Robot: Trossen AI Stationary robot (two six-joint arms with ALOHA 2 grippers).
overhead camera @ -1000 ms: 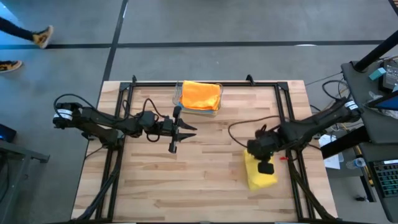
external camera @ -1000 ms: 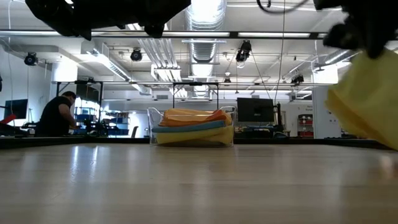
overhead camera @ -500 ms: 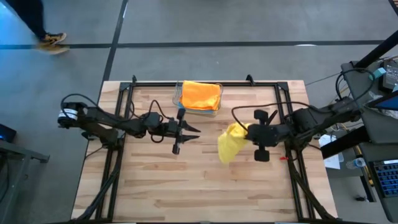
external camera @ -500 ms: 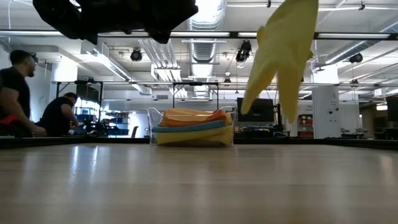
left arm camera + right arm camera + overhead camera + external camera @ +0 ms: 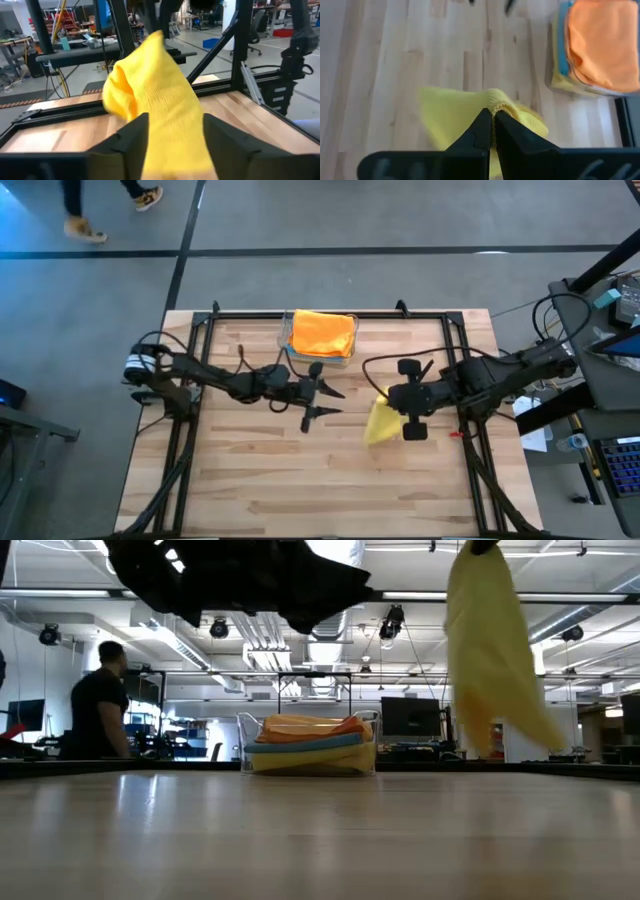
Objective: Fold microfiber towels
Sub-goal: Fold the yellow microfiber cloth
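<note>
The right gripper (image 5: 493, 116) is pinching a yellow towel (image 5: 382, 421), which is hanging clear above the bench (image 5: 250, 480) right of its middle. The left gripper (image 5: 325, 400) is hovering near it with fingers parted, empty. More towels (image 5: 323, 333) are sitting in the bin (image 5: 287, 340) at the far edge.

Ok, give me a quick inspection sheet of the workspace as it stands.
Surface: wooden table, bare boards in front.
Job's things: yellow towel hanging in the air; orange towel tops the stack in the clear bin.
Clutter: nothing seen.
Grippers: right gripper shut on the yellow towel; left gripper open, near mid-table, empty.
Cables: black cable loops over the table by the right arm.
Surroundings: person beyond the table.
</note>
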